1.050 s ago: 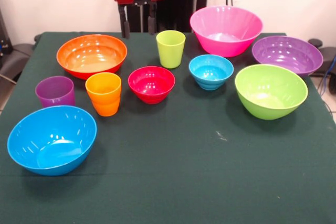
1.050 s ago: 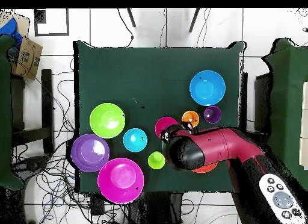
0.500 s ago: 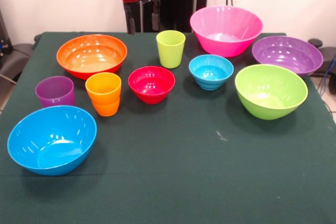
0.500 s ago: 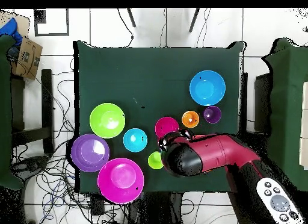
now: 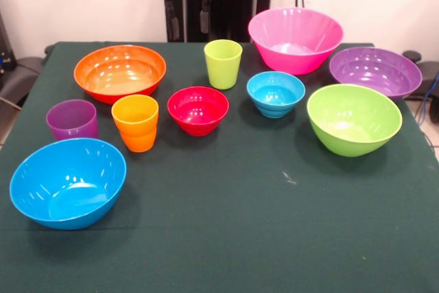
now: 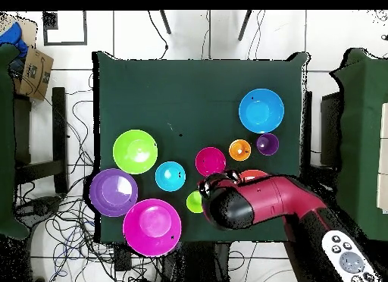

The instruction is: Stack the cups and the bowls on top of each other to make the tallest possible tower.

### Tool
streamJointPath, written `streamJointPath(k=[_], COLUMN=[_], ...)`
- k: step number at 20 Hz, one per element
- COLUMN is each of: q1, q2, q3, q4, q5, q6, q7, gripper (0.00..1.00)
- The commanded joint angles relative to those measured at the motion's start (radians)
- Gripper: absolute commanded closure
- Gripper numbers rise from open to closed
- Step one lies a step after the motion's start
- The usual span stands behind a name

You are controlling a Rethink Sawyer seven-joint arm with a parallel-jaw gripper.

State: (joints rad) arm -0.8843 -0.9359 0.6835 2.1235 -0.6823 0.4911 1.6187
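Nothing was stacked: every piece sat apart on the dark green cloth-covered table (image 5: 274, 238), seemingly laid out for picking. Nearest was the large glossy blue plastic bowl (image 5: 68, 182); behind it the translucent purple tumbler (image 5: 71, 119), ridged orange tumbler (image 5: 135, 122), small red bowl (image 5: 197, 110), ridged light-blue bowl (image 5: 276, 93) and large lime bowl (image 5: 354, 119); farther, the wide orange bowl (image 5: 120, 72), lime tumbler (image 5: 223, 63), purple bowl (image 5: 375, 71) and big pink bowl (image 5: 295, 39). The gripper (image 5: 188, 24) hung empty above the table's far side, fingers parted narrowly. Overhead, the arm hid most of the orange bowl.
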Motion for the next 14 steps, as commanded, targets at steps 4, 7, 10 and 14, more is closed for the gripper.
streamJointPath(k=[4,7,10,14], q1=[-0.013,-0.018,-0.018,-0.012], q2=[0.002,-0.006,-0.004,0.0], q3=[-0.004,-0.006,-0.013,-0.034], q4=[0.086,0.099,0.107,0.118], q5=[-0.037,-0.041,-0.055,-0.078], q6=[-0.015,-0.024,-0.04,-0.07], q7=[-0.019,-0.013,-0.001,0.027], gripper=[0.0,0.0,0.0,0.0])
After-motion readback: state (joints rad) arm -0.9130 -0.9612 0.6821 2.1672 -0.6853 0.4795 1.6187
